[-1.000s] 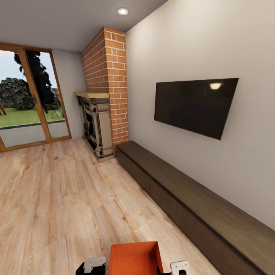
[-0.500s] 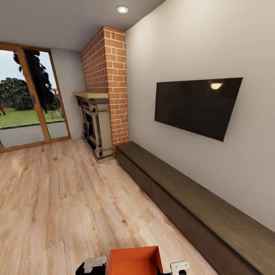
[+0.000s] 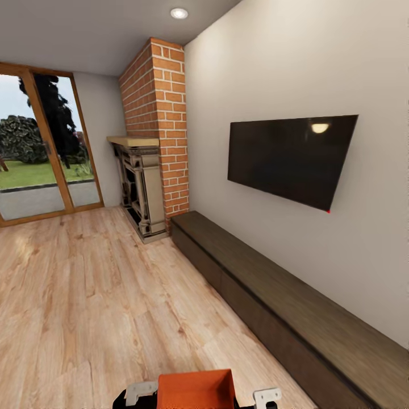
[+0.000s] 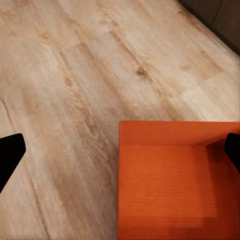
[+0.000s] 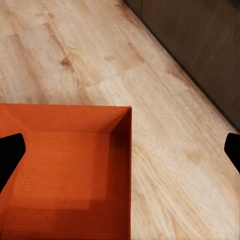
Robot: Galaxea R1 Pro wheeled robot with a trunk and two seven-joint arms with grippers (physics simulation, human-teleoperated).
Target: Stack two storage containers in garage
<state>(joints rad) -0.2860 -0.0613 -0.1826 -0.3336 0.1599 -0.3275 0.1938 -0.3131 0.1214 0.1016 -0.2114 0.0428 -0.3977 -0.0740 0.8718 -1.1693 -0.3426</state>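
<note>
Robot is in the living room: wood plank floor (image 3: 85,295), brick fireplace (image 3: 156,142), black TV (image 3: 289,159) on the wall, long dark low cabinet (image 3: 284,301) along that wall, glass doors (image 3: 40,147) at the far end.

1 orange storage container (image 3: 196,389) sits low at the bottom edge of the head view, between the 2 white arm ends. Left wrist view shows the same container (image 4: 175,185) open-top, on the planks; right wrist view shows it (image 5: 65,170) too, with the cabinet (image 5: 200,45) near.

Left claw (image 4: 120,155): fingers spread wide, dark tips at both frame edges, 1 tip over the container's far wall. Right claw (image 5: 120,155): also spread wide, 1 tip over the container. The container is not held yet: both open claws are only above it.

Risks from here:
- Thin plain walls, no pinch seen: once held, box may slip or tilt if the arms drift apart while the base drives.
- Cabinet runs close on the right: a turn could clip it.
- Box is at the edge of head view, so a slip is easy to miss.
- Garage and the 2nd container are still to come.
</note>
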